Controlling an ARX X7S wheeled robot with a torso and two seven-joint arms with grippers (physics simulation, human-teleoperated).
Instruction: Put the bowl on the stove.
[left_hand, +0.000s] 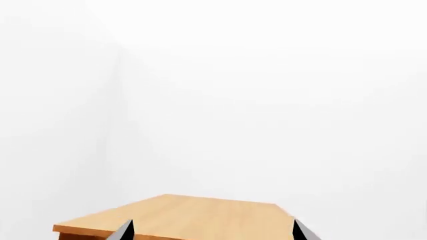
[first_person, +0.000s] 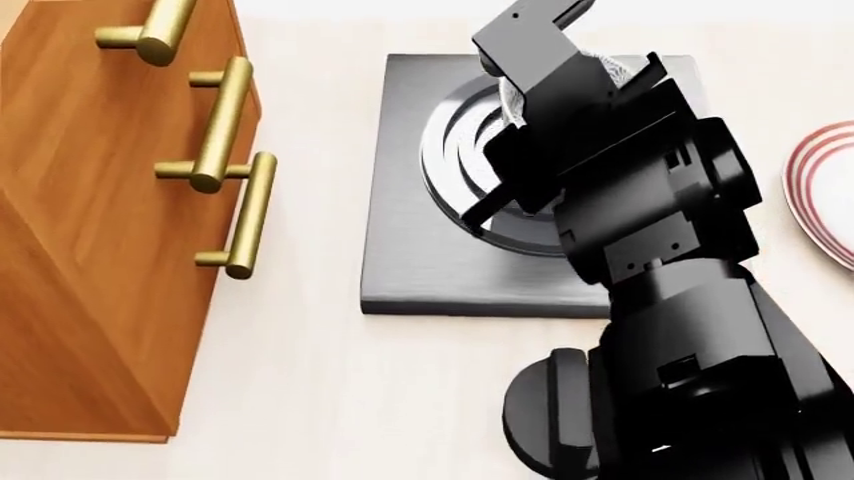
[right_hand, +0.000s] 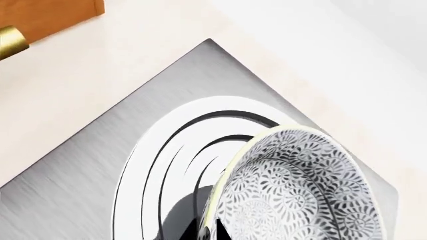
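My right gripper (first_person: 514, 95) is over the stove (first_person: 400, 250), its jaws clamped on the rim of the bowl (right_hand: 300, 190). From the right wrist camera the bowl sits tilted above the burner rings (right_hand: 173, 150); I cannot tell whether it touches them. The stove lies on the pale tabletop (first_person: 307, 380), between the wooden cabinet (first_person: 94, 220) and the red-ringed plate (first_person: 821, 190). My left gripper (left_hand: 213, 231) shows only two fingertips set apart, jaws open, nothing between them.
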